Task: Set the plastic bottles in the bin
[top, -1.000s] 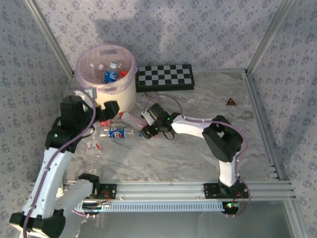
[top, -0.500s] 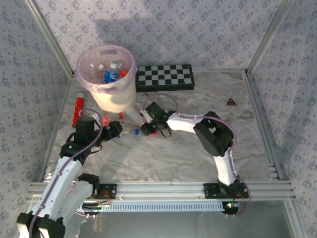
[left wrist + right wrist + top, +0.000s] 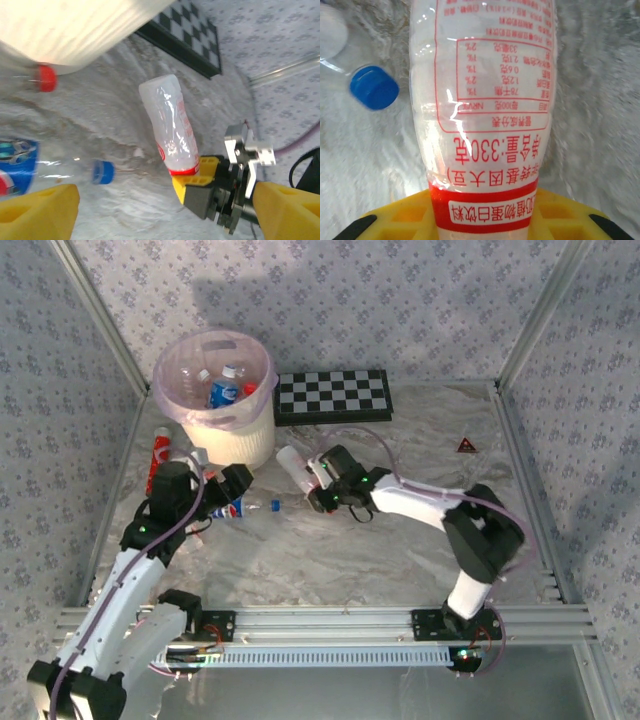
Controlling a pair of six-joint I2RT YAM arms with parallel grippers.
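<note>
My right gripper (image 3: 318, 492) is shut on a clear plastic bottle (image 3: 294, 464) with a red label, gripping it near its neck end. In the right wrist view that bottle (image 3: 482, 95) stands between the yellow fingers (image 3: 395, 217). The left wrist view shows the same bottle (image 3: 170, 127) tilted with its base raised. My left gripper (image 3: 236, 490) is open above a blue-labelled bottle (image 3: 238, 508) lying on the table, whose blue cap (image 3: 102, 171) points right. The bin (image 3: 235, 435), cream with a pink liner, holds several bottles (image 3: 224, 391). A red-capped bottle (image 3: 44, 78) lies at the bin's foot.
A red cylinder (image 3: 158, 455) lies left of the bin. The chequered board (image 3: 333, 395) leans at the back, right of the bin. A small red triangle marker (image 3: 467, 445) sits at the right. Metal frame rails edge the table.
My right gripper has shut on the red-labelled bottle and shifted slightly right with it. The left arm swung from beside the bin down over the blue-labelled bottle.
</note>
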